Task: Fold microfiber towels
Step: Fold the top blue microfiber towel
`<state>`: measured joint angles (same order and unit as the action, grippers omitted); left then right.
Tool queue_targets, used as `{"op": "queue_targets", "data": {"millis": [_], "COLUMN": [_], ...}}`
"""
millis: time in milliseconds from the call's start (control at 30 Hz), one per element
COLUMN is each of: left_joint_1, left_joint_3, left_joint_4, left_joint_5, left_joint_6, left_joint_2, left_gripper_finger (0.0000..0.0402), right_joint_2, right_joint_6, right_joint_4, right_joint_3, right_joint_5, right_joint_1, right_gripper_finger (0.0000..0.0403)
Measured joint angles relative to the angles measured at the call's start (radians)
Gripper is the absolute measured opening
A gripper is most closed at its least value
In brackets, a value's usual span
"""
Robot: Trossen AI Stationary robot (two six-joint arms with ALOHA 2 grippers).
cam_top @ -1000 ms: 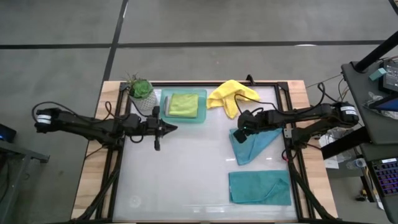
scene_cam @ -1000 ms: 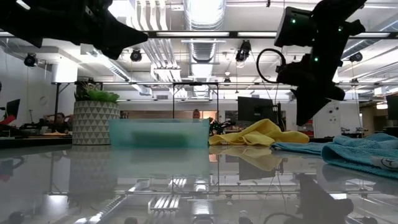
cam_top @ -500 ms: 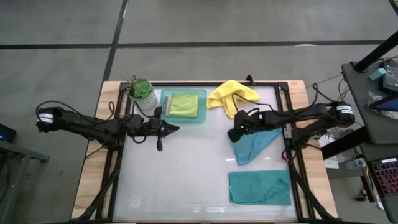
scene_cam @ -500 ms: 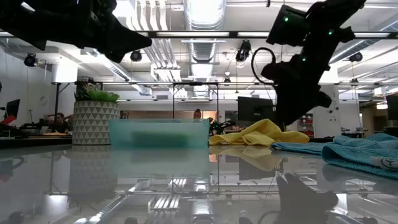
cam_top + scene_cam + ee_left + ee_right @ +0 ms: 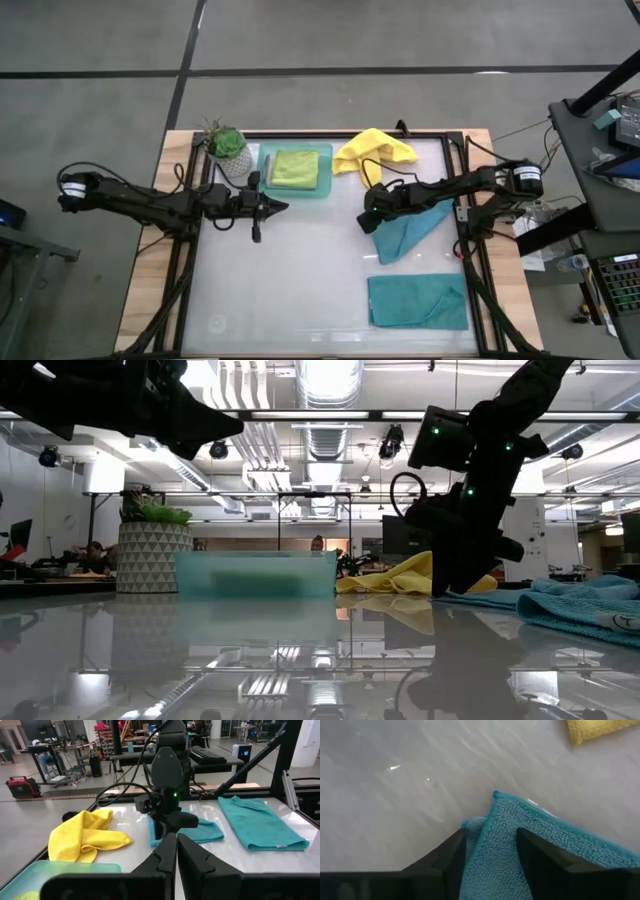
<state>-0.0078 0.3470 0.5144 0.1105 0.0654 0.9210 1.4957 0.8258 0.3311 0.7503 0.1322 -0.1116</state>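
Folded teal towel (image 5: 417,301), a flat terry rectangle, lies at approx 5 o'clock on the glossy glass bench (image 5: 300,280). Second teal towel (image 5: 405,230), a loose looped-pile triangle w/ one corner doubled under, sits right of centre, 3 o'clock. Right pincer (image 5: 370,217) is down at that corner, dark fingers (image 5: 540,862) spread either side of the nubby edge, not clamped. Left pincer (image 5: 277,207) is clenched on nothing, at 10 o'clock. Further back, crumpled yellow towel (image 5: 372,152) at 1 o'clock; lime towel (image 5: 295,167) folded square in translucent mint tray (image 5: 325,172) at 12.
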Motion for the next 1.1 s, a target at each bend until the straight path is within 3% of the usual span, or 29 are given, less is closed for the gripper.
{"op": "queue_targets", "data": {"millis": [400,700,800,1100], "left_joint_1": [0.0,0.001,0.0,0.0], "left_joint_3": [0.0,0.0,0.017,0.079], "left_joint_4": [0.002,0.077,0.156,0.159], "left_joint_5": [0.0,0.017,0.066,0.062], "left_joint_6": [0.002,-0.007,-0.032,-0.033], "left_joint_2": [0.002,0.004,0.014,0.036], "left_gripper_finger": [0.0,0.0,0.0,0.0], "right_joint_2": [-0.082,-0.254,-0.304,-0.334], "right_joint_6": [-0.115,-0.281,-0.379,-0.592], "right_joint_4": [0.013,-0.03,-0.116,-0.403], "right_joint_3": [0.061,0.128,0.147,0.16], "right_joint_5": [-0.004,-0.001,-0.001,-0.053], "right_joint_1": [0.025,0.088,0.108,0.121], "right_gripper_finger": [0.0033,0.0012,0.0009,0.0008]}}
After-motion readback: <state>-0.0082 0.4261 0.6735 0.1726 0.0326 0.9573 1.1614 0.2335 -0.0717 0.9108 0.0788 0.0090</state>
